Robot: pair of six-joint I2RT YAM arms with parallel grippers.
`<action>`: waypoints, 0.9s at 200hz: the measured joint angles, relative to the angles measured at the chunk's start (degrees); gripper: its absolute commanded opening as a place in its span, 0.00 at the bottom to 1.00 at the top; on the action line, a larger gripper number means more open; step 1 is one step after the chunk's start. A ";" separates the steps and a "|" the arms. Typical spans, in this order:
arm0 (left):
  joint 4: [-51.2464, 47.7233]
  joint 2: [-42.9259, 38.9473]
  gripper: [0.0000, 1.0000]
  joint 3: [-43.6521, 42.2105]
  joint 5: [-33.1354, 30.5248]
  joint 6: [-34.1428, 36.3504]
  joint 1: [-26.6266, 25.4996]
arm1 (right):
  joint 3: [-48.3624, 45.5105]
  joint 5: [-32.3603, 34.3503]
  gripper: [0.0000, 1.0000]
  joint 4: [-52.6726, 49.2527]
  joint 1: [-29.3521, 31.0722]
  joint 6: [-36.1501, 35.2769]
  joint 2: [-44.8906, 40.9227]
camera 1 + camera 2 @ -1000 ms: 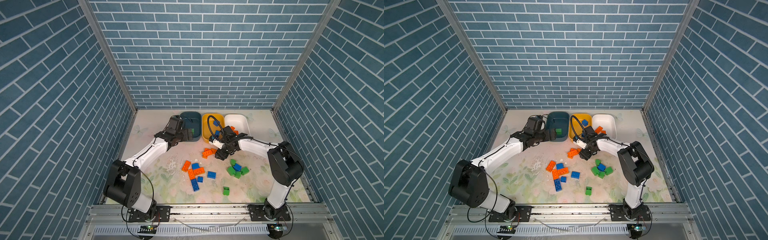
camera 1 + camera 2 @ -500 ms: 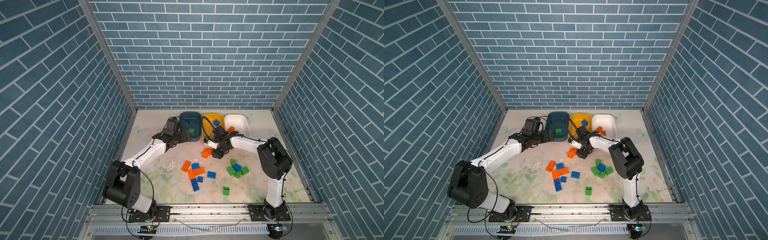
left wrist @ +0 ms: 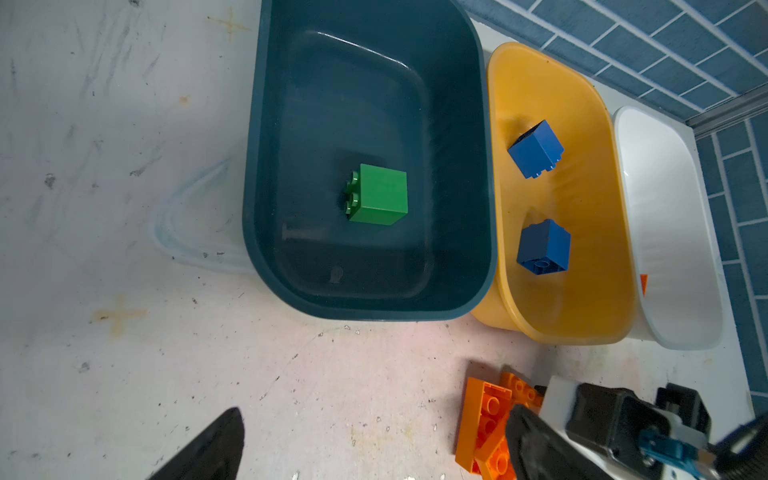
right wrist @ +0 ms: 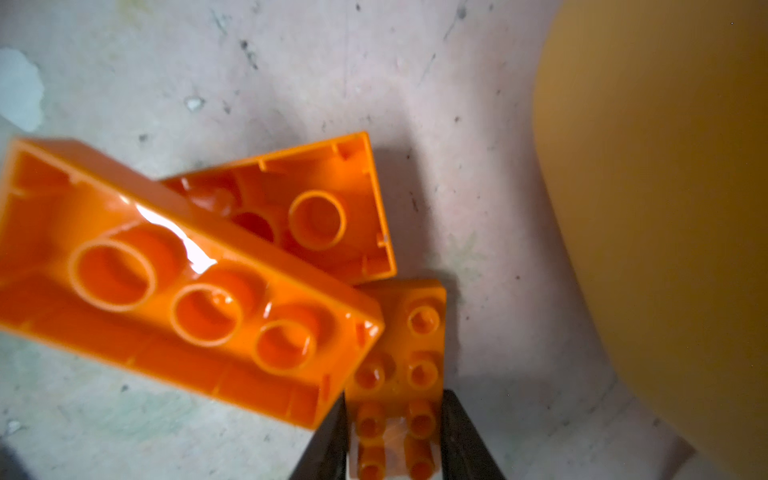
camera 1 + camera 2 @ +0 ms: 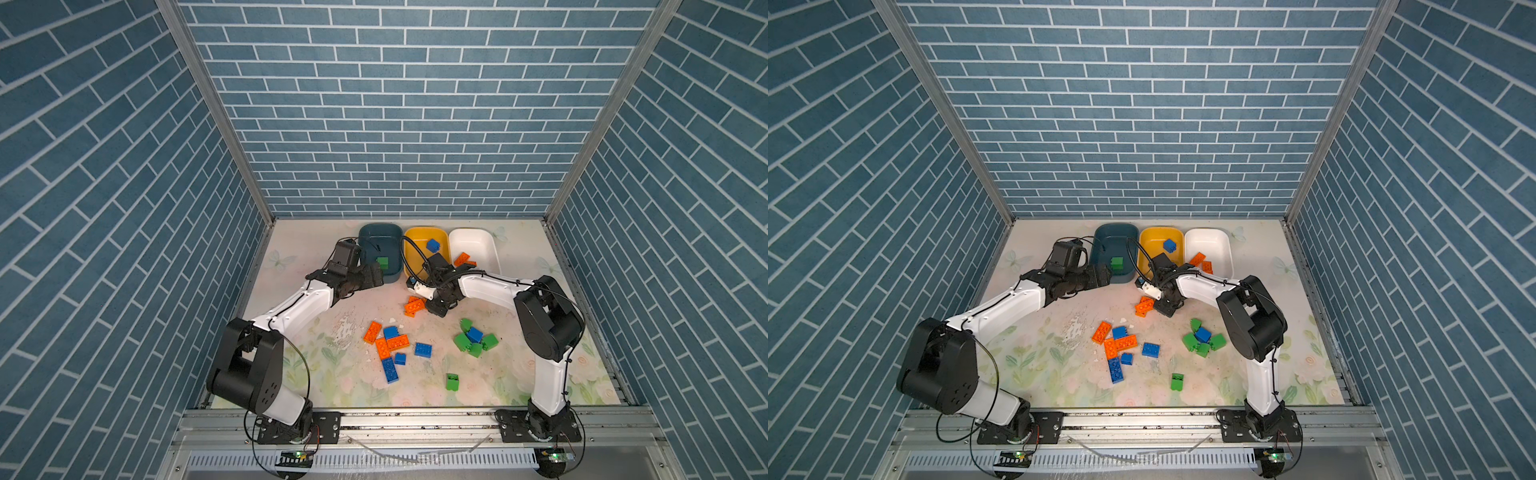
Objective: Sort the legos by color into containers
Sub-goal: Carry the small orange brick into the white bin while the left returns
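— Looking at the table (image 5: 307,257), what sort of surface is it?
— Pale, printed with faint flowers and butterflies. In the wrist views it is scuffed grey and flecked with dark specks. A worn white patch (image 5: 344,332) sits near the middle.
— And the room?
— Walls (image 5: 415,124) of blue brick pattern on three sides, metal posts (image 5: 216,108) in the far corners, and a metal rail (image 5: 415,419) along the six o'clock edge.
— Where are the tubs?
— At twelve o'clock, in a tight row: teal tub (image 5: 370,241), yellow tub (image 5: 419,235), white tub (image 5: 473,245). One green brick (image 3: 380,195) lies in the teal, two blue bricks (image 3: 536,149) in the yellow, an orange pair (image 5: 463,260) in the white.
— The grippers?
— The left gripper (image 5: 372,275) hangs spread with nothing between its fingers, at the teal tub's near end. The right gripper (image 4: 395,397) is pinching a studs-up orange brick (image 4: 409,332) on the table just short of the yellow tub, beside two upturned orange bricks (image 4: 187,270).
— Loose ones?
— An orange and blue scatter (image 5: 392,345) around the centre, and a green heap (image 5: 473,343) toward four o'clock.
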 measured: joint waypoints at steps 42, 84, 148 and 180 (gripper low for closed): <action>0.35 -0.09 0.99 -0.52 -0.04 0.39 0.00 | -5.38 1.68 0.30 -1.79 0.00 -0.07 -6.03; 0.96 -2.34 0.99 -3.72 -1.31 0.48 -0.44 | -9.92 2.36 0.29 0.33 -0.61 -0.07 -15.67; -2.71 -4.13 0.99 -4.63 -5.44 1.03 -4.83 | -18.05 0.24 0.28 16.55 -9.62 4.68 -26.77; -5.49 -4.13 0.99 -4.35 -6.97 1.03 -6.75 | -18.95 -0.28 0.28 23.21 -14.53 9.05 -26.93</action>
